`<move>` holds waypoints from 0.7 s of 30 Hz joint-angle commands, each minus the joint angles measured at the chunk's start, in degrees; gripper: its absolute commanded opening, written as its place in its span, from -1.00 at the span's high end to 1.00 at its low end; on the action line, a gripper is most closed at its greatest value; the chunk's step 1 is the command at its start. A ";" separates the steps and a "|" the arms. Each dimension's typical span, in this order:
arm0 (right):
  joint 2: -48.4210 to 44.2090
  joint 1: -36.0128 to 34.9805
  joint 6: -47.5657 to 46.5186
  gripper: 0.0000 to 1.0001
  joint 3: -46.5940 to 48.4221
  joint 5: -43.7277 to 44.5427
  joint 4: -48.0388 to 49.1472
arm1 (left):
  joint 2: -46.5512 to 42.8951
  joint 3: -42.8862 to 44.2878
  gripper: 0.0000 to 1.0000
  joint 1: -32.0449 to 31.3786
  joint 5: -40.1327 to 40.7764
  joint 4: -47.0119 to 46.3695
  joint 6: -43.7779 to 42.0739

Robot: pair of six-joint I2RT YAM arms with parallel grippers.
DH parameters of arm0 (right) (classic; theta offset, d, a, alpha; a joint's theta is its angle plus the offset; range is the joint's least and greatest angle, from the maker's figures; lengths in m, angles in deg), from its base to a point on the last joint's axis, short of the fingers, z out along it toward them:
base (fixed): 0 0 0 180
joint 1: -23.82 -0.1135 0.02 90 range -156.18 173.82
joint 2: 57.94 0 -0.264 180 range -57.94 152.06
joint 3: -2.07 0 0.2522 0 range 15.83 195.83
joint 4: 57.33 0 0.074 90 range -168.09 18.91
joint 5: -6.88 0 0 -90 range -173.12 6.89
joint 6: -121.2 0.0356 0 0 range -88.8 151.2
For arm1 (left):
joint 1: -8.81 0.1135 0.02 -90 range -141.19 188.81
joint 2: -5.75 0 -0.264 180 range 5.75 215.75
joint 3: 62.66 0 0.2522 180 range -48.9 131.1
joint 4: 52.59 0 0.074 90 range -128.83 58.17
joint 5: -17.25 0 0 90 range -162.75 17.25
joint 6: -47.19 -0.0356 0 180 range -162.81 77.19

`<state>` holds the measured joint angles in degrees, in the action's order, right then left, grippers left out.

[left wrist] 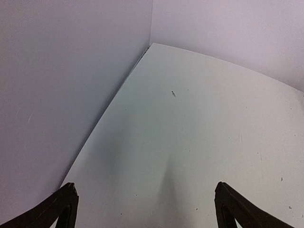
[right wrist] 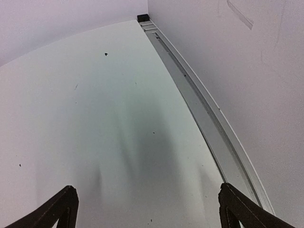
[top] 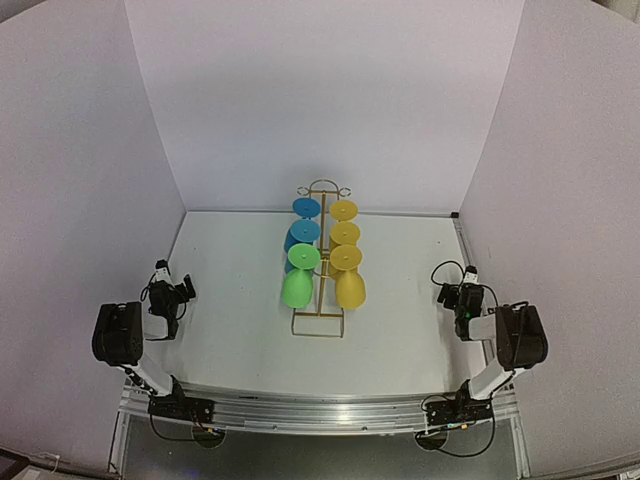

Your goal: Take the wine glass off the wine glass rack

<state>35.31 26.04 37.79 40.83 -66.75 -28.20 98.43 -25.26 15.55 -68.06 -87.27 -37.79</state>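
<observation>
**Left pincer** (left wrist: 145,189): we log the jaws at full spread with nothing between them, and bare table (left wrist: 199,123) ahead.

**Right pincer** (right wrist: 147,189): we log it likewise wide open and empty.

**Rack** (top: 319,325): gold wire, standing between the two pincers and well apart from both.

**On the rack:**
- Side toward the left pincer: two blue glasses (top: 304,232) and one green glass (top: 297,288).
- Side toward the right pincer: three yellow glasses (top: 350,288).

We find the green glass and the end yellow one nearest the pincers.
</observation>
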 commanded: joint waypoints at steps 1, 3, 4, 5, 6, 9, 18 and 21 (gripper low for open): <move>-10.17 0.06 4.97 -0.97 11.24 6.24 -21.45 | 0.46 1.51 -0.99 0.20 0.58 -0.73 0.74; -13.46 0.05 6.88 -0.97 17.04 1.04 -32.10 | 0.42 1.53 -0.99 0.15 0.58 -0.74 0.74; -14.62 0.06 8.31 -0.97 19.80 -1.26 -36.78 | 0.41 1.53 -0.99 0.19 0.54 -0.81 0.67; -15.29 0.05 10.12 -0.96 23.58 -4.46 -43.49 | 0.36 1.45 -0.99 0.15 0.51 -0.86 0.68; -15.83 0.03 11.69 -0.92 27.24 -8.28 -49.77 | 0.30 1.41 -0.99 0.14 0.45 -0.94 0.63; -16.92 -0.08 16.77 -0.69 36.70 -24.61 -63.39 | -3.21 3.68 -0.99 0.15 -4.08 5.12 -1.26; -22.49 -10.72 35.02 -0.50 47.21 -47.73 -73.38 | -21.10 19.32 -0.99 -1.57 -20.47 35.46 3.23; -21.84 -17.39 40.79 -0.51 51.49 -50.38 -73.55 | -25.79 22.83 -0.99 -6.37 -23.27 41.39 0.70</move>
<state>13.95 15.86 67.45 85.73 -106.94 -97.24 78.92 -7.48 14.52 -83.66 -57.67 -36.27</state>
